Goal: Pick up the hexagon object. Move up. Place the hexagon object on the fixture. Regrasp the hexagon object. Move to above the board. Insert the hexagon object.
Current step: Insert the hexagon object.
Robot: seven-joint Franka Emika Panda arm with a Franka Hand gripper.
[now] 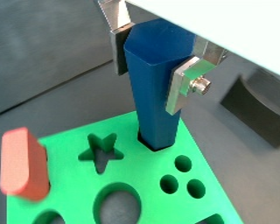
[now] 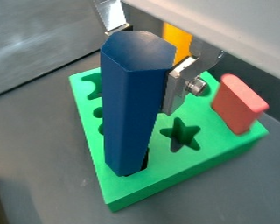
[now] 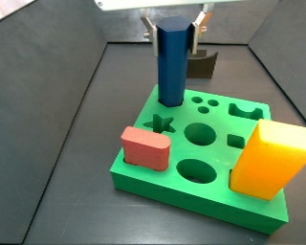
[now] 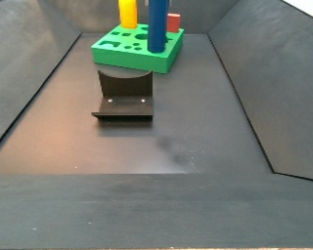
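Observation:
The blue hexagon object (image 1: pixel 154 87) stands upright with its lower end in a hole near a corner of the green board (image 1: pixel 149 168). It shows in the same pose in the other wrist view (image 2: pixel 130 105) and both side views (image 3: pixel 172 67) (image 4: pixel 158 24). My gripper (image 1: pixel 150 57) is above the board, its silver fingers (image 1: pixel 184 80) pressed on opposite sides of the rod's upper end, also seen in a side view (image 3: pixel 175 24). The dark fixture (image 4: pixel 124 98) stands on the floor beside the board (image 4: pixel 133 44), and behind it in a side view (image 3: pixel 201 65).
A red block (image 3: pixel 146 146) and a tall yellow block (image 3: pixel 271 158) stand on the board (image 3: pixel 182 196). A star hole (image 2: pixel 180 134) and round holes (image 1: pixel 184 185) lie close to the rod. Dark sloping walls enclose the grey floor (image 4: pixel 159 146).

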